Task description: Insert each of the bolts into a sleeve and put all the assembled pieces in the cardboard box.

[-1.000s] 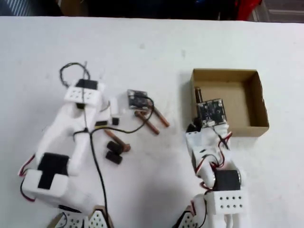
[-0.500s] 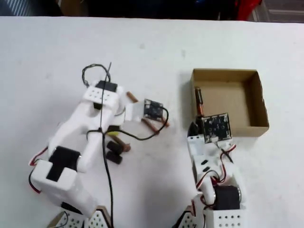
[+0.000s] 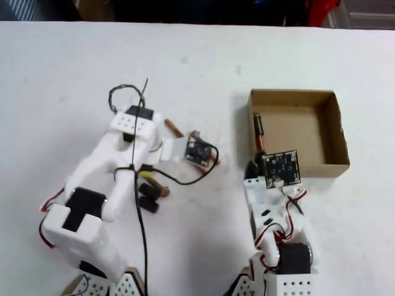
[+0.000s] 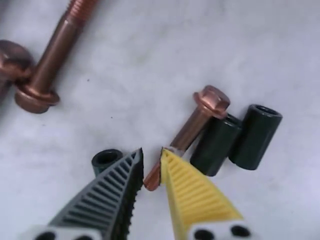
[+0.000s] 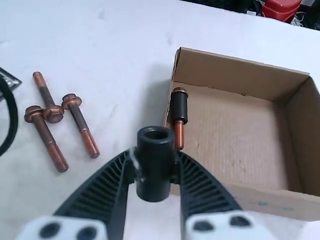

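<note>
High: assembled piece (image 3: 258, 131) lies in cardboard box (image 3: 338, 132), along one wall.

Left wrist: left end effector (image 4: 151, 165) narrowly spread astride bolt (image 4: 192, 125) tip on counter (image 4: 200, 45). Better to grip nearer the head, leaving the thread free.

Right wrist: right end effector (image 5: 154, 172) pinching black sleeve (image 5: 154, 162) upright. Hold the bore steady.

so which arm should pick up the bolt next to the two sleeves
Left. The left gripper sits with jaws either side of that bolt, at its tip; the right gripper is shut on a sleeve beside the cardboard box.
</note>
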Robot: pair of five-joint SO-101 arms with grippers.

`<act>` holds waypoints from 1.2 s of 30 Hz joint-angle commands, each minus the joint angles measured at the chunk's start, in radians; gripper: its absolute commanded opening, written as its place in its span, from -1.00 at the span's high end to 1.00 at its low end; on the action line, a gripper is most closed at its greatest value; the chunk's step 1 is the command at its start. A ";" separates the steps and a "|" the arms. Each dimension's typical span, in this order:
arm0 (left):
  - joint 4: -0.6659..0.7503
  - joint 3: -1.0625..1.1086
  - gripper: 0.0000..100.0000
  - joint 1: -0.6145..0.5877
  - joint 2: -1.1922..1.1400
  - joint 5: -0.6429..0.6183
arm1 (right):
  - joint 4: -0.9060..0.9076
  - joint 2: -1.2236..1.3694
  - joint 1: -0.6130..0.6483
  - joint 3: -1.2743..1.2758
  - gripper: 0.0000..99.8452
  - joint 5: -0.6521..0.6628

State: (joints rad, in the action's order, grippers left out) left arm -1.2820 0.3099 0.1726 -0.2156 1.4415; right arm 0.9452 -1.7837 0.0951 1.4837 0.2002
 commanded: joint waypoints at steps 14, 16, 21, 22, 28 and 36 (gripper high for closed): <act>-0.060 0.026 0.81 0.044 0.005 0.017 | -0.002 -0.013 -0.004 0.038 0.96 0.029; -0.095 0.023 0.81 0.079 0.005 0.017 | -0.002 -0.013 -0.004 0.038 0.96 0.041; -0.107 0.017 0.81 0.111 0.007 0.014 | -0.002 -0.013 -0.004 0.043 0.96 0.046; -0.107 0.017 0.81 0.111 0.007 0.017 | -0.002 -0.013 -0.004 0.048 0.96 0.048; -0.107 0.026 0.81 0.111 0.005 0.018 | -0.002 -0.013 -0.004 0.049 0.96 0.048; -0.098 0.025 0.67 0.111 0.004 0.020 | -0.002 -0.013 -0.004 0.049 0.96 0.048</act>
State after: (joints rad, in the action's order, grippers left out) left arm -1.3663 0.3314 0.2693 -0.2140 1.4507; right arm 0.9452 -1.7837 0.0921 1.5436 0.2355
